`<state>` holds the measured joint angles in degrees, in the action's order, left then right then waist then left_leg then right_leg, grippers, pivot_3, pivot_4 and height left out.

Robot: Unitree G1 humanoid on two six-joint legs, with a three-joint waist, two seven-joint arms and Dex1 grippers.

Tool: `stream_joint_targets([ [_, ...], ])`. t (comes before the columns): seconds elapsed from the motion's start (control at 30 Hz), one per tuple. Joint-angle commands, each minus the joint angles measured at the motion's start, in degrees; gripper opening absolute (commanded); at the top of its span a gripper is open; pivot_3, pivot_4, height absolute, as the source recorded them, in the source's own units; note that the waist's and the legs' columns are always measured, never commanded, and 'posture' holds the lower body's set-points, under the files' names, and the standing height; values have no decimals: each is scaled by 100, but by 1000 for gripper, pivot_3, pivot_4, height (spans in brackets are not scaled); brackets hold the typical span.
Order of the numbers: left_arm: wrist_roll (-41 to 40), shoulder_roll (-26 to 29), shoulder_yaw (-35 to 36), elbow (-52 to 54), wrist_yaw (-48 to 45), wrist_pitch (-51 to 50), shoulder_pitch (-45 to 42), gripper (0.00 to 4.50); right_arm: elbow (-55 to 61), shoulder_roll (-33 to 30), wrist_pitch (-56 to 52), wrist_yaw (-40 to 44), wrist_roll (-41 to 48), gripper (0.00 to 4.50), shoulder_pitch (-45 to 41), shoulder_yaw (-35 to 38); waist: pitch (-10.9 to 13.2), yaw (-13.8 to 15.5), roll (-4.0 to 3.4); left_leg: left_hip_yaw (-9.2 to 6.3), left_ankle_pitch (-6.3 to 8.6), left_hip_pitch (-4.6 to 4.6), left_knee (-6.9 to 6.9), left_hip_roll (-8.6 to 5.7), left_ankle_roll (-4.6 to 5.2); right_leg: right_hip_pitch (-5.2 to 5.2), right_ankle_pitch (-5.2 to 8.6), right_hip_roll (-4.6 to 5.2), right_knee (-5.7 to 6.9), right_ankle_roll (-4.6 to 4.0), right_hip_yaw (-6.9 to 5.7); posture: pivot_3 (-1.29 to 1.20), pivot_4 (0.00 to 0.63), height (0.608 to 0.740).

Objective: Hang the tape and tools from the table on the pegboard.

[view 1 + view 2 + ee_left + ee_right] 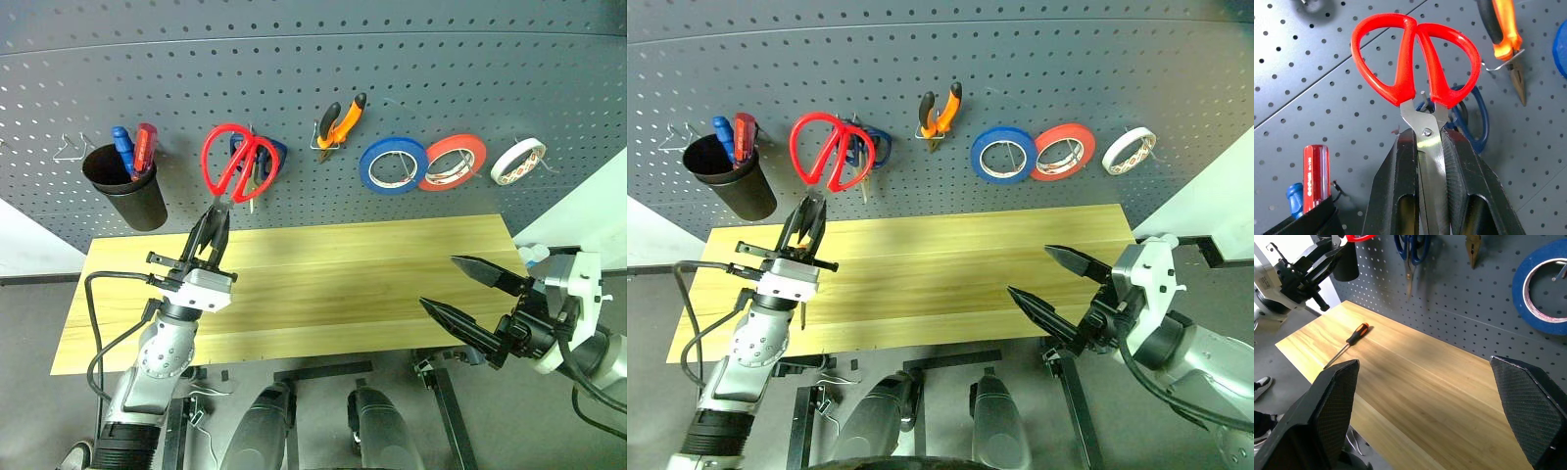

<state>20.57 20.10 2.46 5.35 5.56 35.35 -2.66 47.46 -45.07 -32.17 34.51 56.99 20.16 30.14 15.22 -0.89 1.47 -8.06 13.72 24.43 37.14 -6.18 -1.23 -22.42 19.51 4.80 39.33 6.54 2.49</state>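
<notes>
Your left gripper (212, 227) is clamped on the blades of the red-handled scissors (235, 160), holding them upright with the two red loops at the top, raised in front of the dark grey pegboard (294, 69). In the left wrist view the loops sit just in front of the blue-handled scissors (1471, 117), which already hang on a hook there. To do this step well, pick a bare hook, line one red loop up with its tip, and ease the loop fully over before you let go; I cannot tell from these views which hook is free. Watch that the loops do not catch the blue-handled scissors.

The orange-and-black pliers (340, 121) hang on the pegboard just right of the scissors, and the small whitish tape (518, 161) hangs at the far right, beyond the blue roll (393, 166) and the red-orange roll (453, 162). The slim screwdriver (1347, 343) still lies on the table (343, 284), near its left end. Your right gripper (475, 294) hangs wide open and empty at the table's right front edge.
</notes>
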Motion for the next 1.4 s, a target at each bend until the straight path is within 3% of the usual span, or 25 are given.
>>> stream_joint_targets([
  [0.03, -93, -86, -19, -76, -9, -4, -167, 355, 110, -13, 23, 5, 75, 4500, -7, 96, 0, -3, 0, 0, 0, 0, 0, 0, 0, 0, 0, 0, 1, 0, 0, -86, 232, 719],
  [0.63, -28, -165, -96, -475, -35, 105, -112, 355, 313, -59, 37, -82, 691, 4500, 78, 466, -1, -29, 0, 1, 0, -2, 4, 1, 0, 1, -2, -2, 5, 0, 1, -100, 236, 719],
  [1.4, 132, -61, -58, -1284, 274, 104, -462, 355, 320, -97, 57, -167, 605, 4500, 242, 543, -2, -28, 0, 1, 0, -2, 7, 1, 0, 1, -2, -2, 9, -1, 1, -114, 237, 719],
])
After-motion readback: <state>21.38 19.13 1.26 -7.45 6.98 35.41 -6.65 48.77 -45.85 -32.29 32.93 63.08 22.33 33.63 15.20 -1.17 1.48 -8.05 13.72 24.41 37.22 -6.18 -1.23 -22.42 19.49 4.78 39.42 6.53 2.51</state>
